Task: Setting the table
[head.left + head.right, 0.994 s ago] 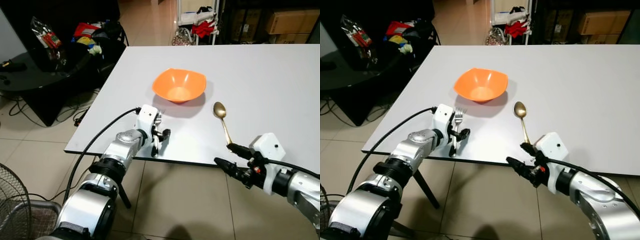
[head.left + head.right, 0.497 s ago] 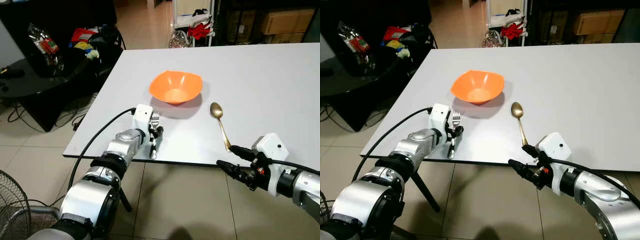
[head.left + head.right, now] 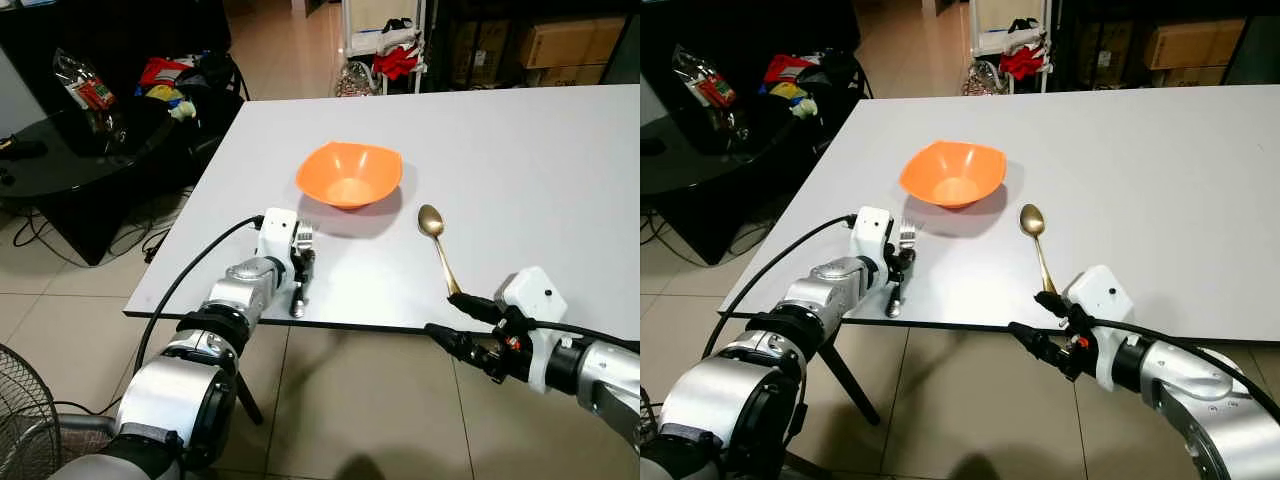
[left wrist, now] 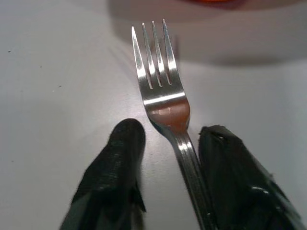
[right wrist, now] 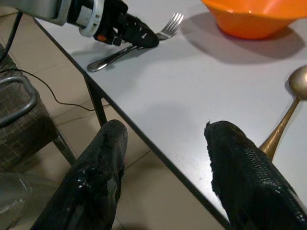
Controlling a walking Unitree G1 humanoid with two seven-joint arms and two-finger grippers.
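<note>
**Fork at near table edge**

Fork [image 4: 165, 103] flat on white table [image 3: 520, 170], left of orange bowl [image 3: 349, 175], tines toward it. Left gripper [image 3: 297, 268] straddling handle, jaws narrow, not visibly clamped. Gold spoon [image 3: 437, 240] right of bowl. Right gripper [image 3: 462, 322] off table edge, jaws wide, empty.

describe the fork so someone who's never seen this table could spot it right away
On the white table, find the orange bowl. The fork lies just nearer the robot, by the near edge, tines toward the bowl, between the left gripper fingers. It is silver; the spoon is gold.
</note>
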